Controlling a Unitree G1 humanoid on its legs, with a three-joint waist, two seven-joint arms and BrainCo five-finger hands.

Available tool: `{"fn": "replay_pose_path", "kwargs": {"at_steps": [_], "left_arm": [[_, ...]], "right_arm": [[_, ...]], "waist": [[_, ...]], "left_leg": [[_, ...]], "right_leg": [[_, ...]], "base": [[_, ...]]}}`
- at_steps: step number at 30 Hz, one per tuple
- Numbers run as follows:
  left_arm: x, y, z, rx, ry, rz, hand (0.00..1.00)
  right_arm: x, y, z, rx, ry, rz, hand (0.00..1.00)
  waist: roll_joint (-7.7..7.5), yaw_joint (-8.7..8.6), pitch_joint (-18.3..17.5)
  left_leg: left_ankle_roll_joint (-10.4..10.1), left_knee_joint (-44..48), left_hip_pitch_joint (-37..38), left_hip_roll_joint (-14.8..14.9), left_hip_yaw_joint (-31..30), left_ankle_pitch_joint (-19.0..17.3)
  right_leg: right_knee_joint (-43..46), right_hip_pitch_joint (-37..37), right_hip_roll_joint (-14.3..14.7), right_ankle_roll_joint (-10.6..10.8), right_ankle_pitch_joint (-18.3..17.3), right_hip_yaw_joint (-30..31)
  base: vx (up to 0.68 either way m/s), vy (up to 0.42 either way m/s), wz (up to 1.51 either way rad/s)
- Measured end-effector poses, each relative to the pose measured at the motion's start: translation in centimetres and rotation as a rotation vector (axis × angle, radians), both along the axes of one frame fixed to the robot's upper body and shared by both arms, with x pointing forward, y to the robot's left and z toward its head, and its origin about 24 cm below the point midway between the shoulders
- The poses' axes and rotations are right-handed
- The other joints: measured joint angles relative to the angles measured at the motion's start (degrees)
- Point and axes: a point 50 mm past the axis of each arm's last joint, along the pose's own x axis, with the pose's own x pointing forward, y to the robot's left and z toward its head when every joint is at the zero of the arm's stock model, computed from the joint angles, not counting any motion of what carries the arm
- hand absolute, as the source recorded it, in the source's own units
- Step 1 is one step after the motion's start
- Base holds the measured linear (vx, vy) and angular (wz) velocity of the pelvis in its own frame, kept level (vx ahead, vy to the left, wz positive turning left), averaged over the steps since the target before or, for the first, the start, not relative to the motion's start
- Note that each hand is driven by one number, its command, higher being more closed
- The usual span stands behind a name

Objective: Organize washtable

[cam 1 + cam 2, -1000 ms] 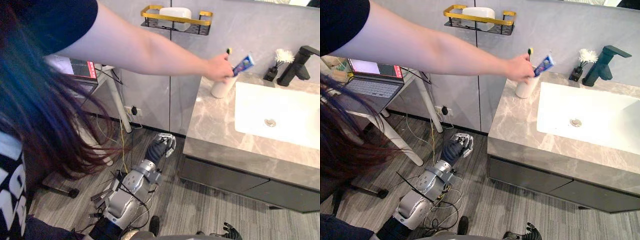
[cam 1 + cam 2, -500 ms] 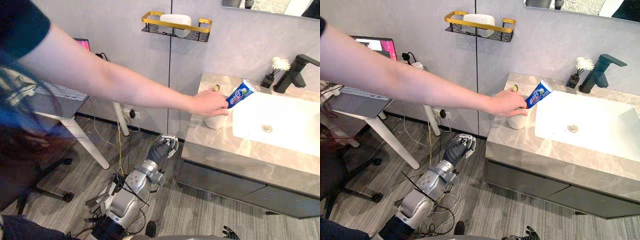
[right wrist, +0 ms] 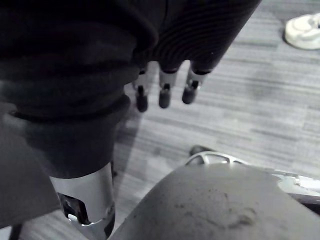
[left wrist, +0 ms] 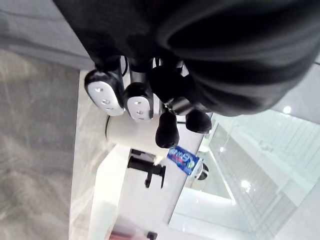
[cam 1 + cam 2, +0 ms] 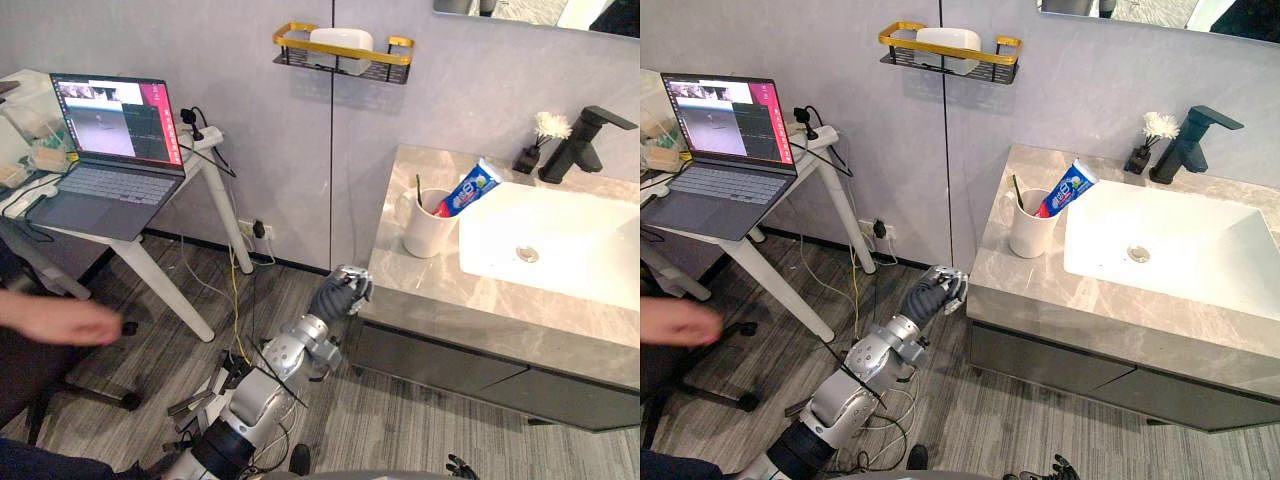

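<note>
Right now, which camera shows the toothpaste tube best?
The right eye view: the toothpaste tube leans out of the white cup, clear and unblocked. The left eye view shows the same. The left wrist view catches it small, past the left hand. The right wrist view faces the floor.

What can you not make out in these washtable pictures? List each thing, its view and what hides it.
1. Lower ends of the toothpaste and toothbrush: eye views, hidden inside the cup.
2. White item on the wall shelf: eye views, behind the rail, too small to identify.
3. Person's hand: eye views, blurred, arm cut off by the left edge.
4. Right hand: eye views, mostly cut off by the bottom edge.
</note>
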Motion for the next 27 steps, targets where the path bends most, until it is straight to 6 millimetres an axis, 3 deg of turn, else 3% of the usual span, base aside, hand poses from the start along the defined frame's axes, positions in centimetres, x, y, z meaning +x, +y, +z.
{"fn": "replay_pose_path", "kwargs": {"at_steps": [3, 7, 16, 27], "left_arm": [[0.1, -0.6, 0.5, -0.027, 0.009, -0.071, 1.00], [0.3, -1.9, 1.5, -0.068, 0.013, -0.164, 1.00], [1.0, -6.2, 6.4, -0.113, -0.151, -0.294, 1.00], [2.1, -8.0, 7.5, -0.079, -0.185, -0.290, 1.00]], "right_arm": [[0.3, 0.0, 0.0, 0.001, -0.001, 0.005, 0.00], [0.7, 0.0, 0.1, 0.012, -0.010, 0.018, 0.00], [1.4, -0.1, 0.2, 0.008, -0.032, 0.062, 0.00], [2.3, -0.6, 0.6, -0.006, -0.071, 0.060, 0.00]], "waist": [[0.07, -0.50, -0.03], [0.37, -2.55, -0.01], [1.10, -4.23, 1.02], [2.54, -5.99, 4.38]], "left_leg": [[-0.02, 0.00, -0.78, 0.36, 1.19, -0.01], [-0.07, 0.02, -2.33, 0.54, 2.21, -0.06], [-0.11, 0.04, -3.53, 0.44, 4.57, -0.24], [-0.06, 0.04, -4.91, 0.38, 6.77, -0.28]], "right_leg": [[-0.04, -1.52, 0.13, -0.21, 0.44, 1.45], [0.08, -3.80, -0.15, -0.21, 1.02, 2.98], [0.63, -6.41, -0.65, -0.08, 1.59, 5.43], [2.38, -9.93, -1.11, 0.03, 1.60, 8.02]], "base": [[-0.01, 0.008, -0.23], [0.00, 0.013, -0.23], [0.01, 0.016, -0.14], [-0.01, 0.017, -0.12]]}}
